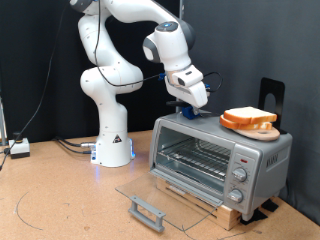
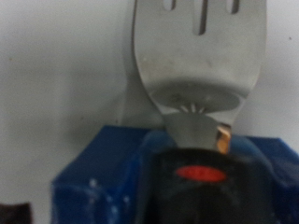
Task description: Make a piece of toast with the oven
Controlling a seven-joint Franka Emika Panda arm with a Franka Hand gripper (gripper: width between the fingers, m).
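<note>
The silver oven (image 1: 215, 160) stands at the exterior view's right with its glass door (image 1: 165, 188) folded down flat and the grey bar handle (image 1: 147, 212) towards the front. Its wire rack (image 1: 195, 158) is bare. Two bread slices lie stacked on the oven's roof, and the top piece of toast (image 1: 248, 116) shows a pale tan face. My gripper (image 1: 193, 104) hovers over the roof's left end, with its blue fingers at the roof. The wrist view shows a slotted metal spatula (image 2: 196, 56) with a black handle (image 2: 192, 173) lying between my blue fingers (image 2: 93, 182). My fingers show there on both sides of the handle.
The oven sits on a wooden board (image 1: 200, 205). Round knobs (image 1: 240, 176) are on its right front. A black stand (image 1: 272, 95) rises behind the bread. The arm's white base (image 1: 112, 140) and a cable box (image 1: 20, 148) are at the left.
</note>
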